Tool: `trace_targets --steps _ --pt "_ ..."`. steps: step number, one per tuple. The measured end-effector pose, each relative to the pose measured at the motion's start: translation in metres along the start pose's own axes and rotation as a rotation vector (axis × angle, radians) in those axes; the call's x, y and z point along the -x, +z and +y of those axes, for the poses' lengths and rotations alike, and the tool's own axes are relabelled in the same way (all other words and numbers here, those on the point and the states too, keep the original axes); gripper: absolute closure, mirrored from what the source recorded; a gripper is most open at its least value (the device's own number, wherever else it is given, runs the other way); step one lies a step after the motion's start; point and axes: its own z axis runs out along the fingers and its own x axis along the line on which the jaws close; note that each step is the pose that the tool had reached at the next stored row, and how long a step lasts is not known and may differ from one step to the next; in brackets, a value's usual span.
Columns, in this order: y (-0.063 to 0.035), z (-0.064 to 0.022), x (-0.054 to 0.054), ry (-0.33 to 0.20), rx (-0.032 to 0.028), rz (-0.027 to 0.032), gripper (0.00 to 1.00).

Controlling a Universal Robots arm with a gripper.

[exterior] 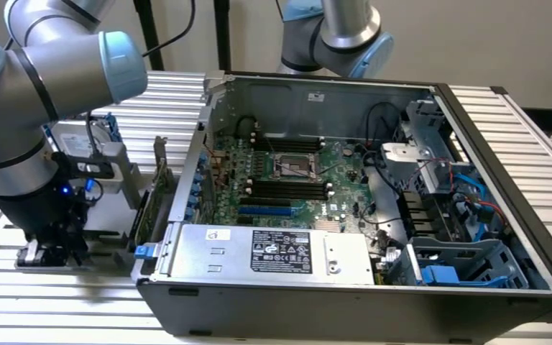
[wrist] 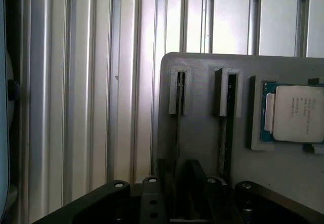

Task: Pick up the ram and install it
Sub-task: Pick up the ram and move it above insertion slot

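Observation:
The ram point(wrist: 178, 107) is a thin dark stick standing on edge in one of two slots of a grey holder point(wrist: 202, 148). A second such stick point(wrist: 226, 128) stands in the neighbouring slot. My gripper point(wrist: 181, 183) is lowered over the first stick, with one dark finger point(wrist: 162, 188) on each side of it and a gap showing between them, so it is open. In the exterior view the gripper point(exterior: 51, 251) is down at the holder point(exterior: 103, 248), on the slatted table at the exterior view's left of the open computer case point(exterior: 353, 302). Black memory slots point(exterior: 281, 188) lie on the motherboard.
A square silver processor point(wrist: 296, 114) lies in a recess of the holder beside the slots. Inside the case are a power supply point(exterior: 271, 251), a blue-bracketed drive cage point(exterior: 458, 269) and cables. A second arm point(exterior: 343, 36) stands behind the case. An upright green card point(exterior: 152, 205) stands next to the case wall.

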Motion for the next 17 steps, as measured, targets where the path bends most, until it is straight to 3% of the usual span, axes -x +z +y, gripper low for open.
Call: trace_targets --steps 6,9,17 --pt "-0.0013 0.0001 -0.0001 0.0 -0.0001 -0.0001 0.69" --pt "-0.0016 0.0001 -0.0001 0.0 -0.0002 -0.0001 0.83" --pt "-0.0028 0.0002 -0.0002 0.0 0.0003 0.0002 0.86"
